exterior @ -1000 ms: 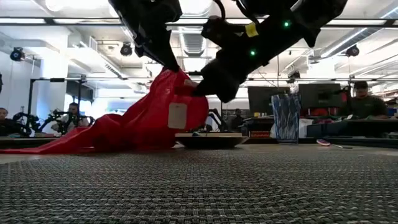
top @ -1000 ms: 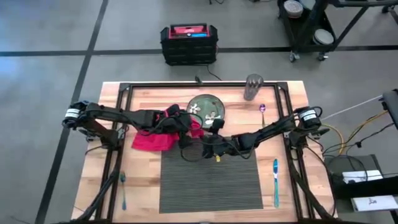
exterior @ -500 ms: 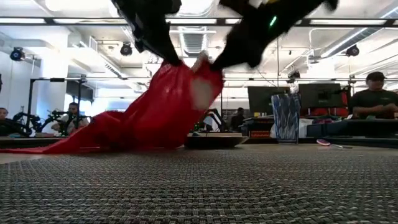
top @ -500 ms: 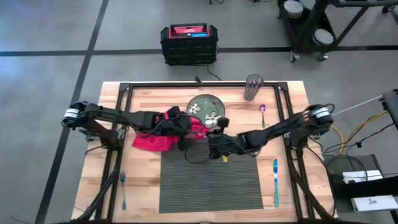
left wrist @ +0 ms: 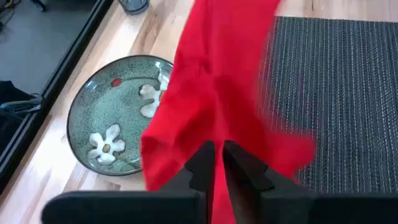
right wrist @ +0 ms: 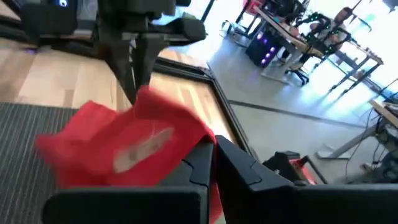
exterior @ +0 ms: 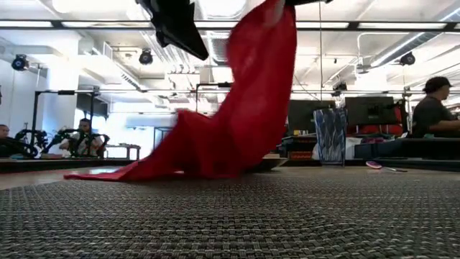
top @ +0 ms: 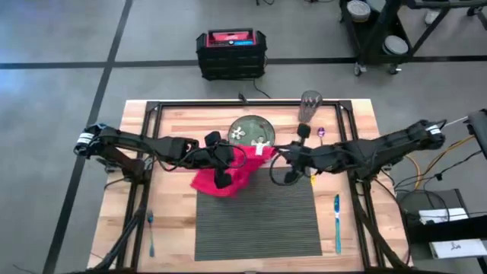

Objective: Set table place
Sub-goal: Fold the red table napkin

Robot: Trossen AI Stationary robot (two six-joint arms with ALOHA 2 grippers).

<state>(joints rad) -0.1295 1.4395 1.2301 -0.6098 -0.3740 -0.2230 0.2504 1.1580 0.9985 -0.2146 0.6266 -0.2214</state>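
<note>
— Holding what? Right gripper only, clamped on the red napkin.
— And the placemat? Flat on the surface, napkin draped over its far-left corner, beside the plate.

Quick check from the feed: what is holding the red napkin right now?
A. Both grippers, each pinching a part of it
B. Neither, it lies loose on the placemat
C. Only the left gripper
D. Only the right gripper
D: only the right gripper shows shut fingers on the red napkin, which hangs lifted from them over the placemat.
</note>
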